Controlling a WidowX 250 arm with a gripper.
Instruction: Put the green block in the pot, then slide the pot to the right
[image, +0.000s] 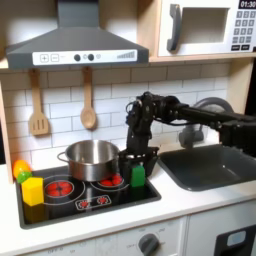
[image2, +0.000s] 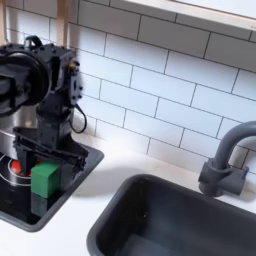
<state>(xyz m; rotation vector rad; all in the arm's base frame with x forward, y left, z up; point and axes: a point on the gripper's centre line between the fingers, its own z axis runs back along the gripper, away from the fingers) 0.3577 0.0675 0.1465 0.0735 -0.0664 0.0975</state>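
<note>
I see my black gripper (image: 137, 160) lowered over the small bright green cuboid block (image: 138, 176) in the first exterior view, jaws spread open on either side of the block's top, not closed on it. In the second exterior view the gripper (image2: 46, 156) sits just above the green block (image2: 44, 179) too, the dark fingers (image2: 66, 152) straddling it; I can't tell whether they touch it. The block stands upright on the black toy stove top (image: 100, 202), at its edge on the first exterior view's right, beside a red burner ring (image: 110, 181).

The shiny round silver metal pot (image: 90, 157) sits on the back of the stove, just to the first exterior view's left of the gripper. In the second exterior view the pot (image2: 12, 135) is behind the arm at the second exterior view's left edge, mostly hidden. The block is outside the pot, near it but apart.

A larger yellow block (image: 33, 190) stands on the stove's front corner on the first exterior view's left, with an orange piece (image: 20, 166) behind it. Two wooden utensils (image: 88, 104) hang on the white tiled wall under the grey range hood (image: 76, 45). The dark grey sink basin (image: 208, 167) is set in the white surface (image: 180, 208) to the first exterior view's right, with a grey faucet (image2: 225, 160) behind it in the second exterior view.
</note>
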